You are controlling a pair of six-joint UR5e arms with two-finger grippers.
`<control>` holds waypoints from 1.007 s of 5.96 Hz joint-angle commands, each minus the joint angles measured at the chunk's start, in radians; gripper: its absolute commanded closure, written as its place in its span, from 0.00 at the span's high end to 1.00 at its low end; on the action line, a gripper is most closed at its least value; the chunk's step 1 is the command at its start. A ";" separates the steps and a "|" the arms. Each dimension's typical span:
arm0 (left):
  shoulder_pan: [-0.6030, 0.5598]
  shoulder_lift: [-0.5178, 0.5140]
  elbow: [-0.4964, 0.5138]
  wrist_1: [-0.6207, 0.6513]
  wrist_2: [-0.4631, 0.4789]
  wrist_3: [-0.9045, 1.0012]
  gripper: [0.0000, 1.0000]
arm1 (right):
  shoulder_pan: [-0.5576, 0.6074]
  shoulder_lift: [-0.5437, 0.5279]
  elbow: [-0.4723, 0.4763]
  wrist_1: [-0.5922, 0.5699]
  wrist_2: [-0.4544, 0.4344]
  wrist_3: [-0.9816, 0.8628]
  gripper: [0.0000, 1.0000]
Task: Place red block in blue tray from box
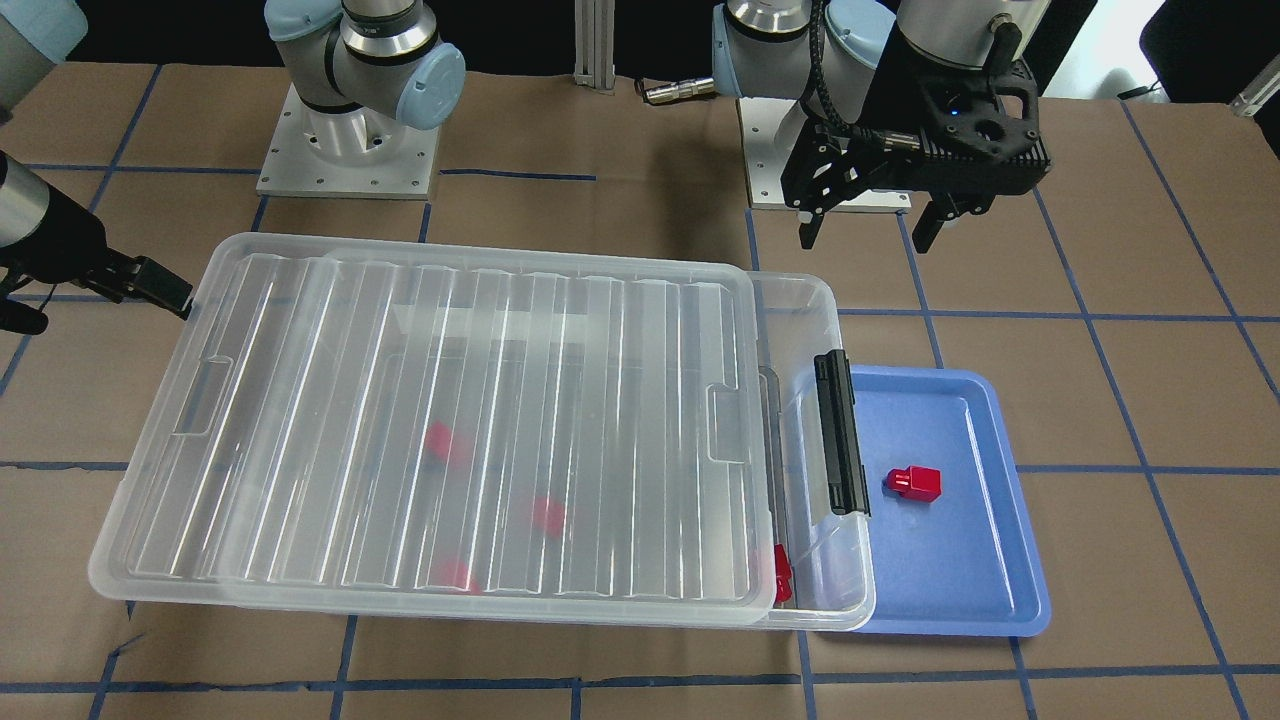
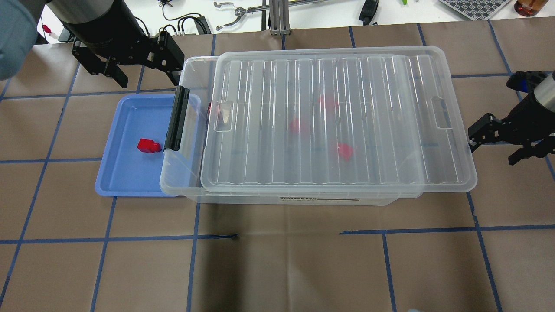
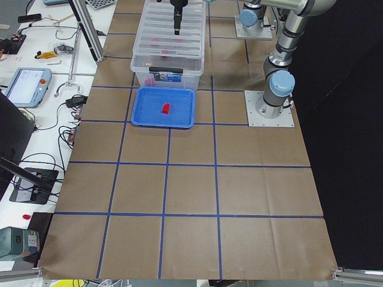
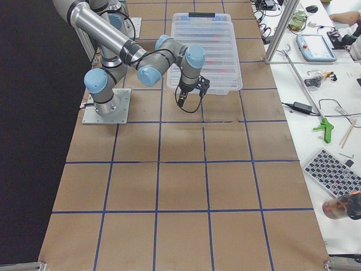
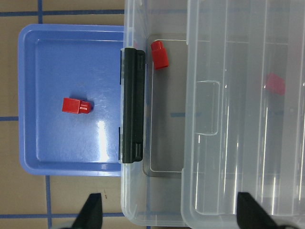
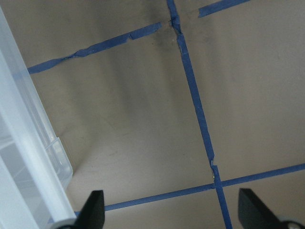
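Left claw (image 1: 865, 243) agape; glossy red block (image 1: 915, 483) on smooth blue tray (image 1: 950, 585).

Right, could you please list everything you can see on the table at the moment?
block in tray: 1, red, lying mid-tray.
blocks in box: 4, red; one in the uncovered gap by the latch, three under the lid.
tray: 1, blue, at the box's latch end, box rim overlapping its edge.
box: 1, clear, mid-table.
lid: 1, clear and ribbed, on the box, slid off the latch end.
latch: 1, black, on the box's short end by the tray.
table: 1, brown paper with a blue tape grid.
left gripper: 1, black, open, empty, raised above the tray and latch end.
right gripper: 1, black, open, empty, beside the box's other short end.
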 commanded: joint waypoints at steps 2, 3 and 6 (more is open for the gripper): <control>-0.001 -0.002 0.001 -0.001 0.004 -0.004 0.99 | 0.039 0.000 -0.001 0.000 0.002 0.002 1.00; -0.001 -0.003 -0.001 0.000 0.008 -0.002 0.99 | 0.044 -0.006 -0.001 0.000 0.004 0.000 1.00; -0.001 -0.002 -0.001 0.000 0.001 -0.001 0.99 | 0.093 -0.006 0.000 0.000 0.007 0.048 1.00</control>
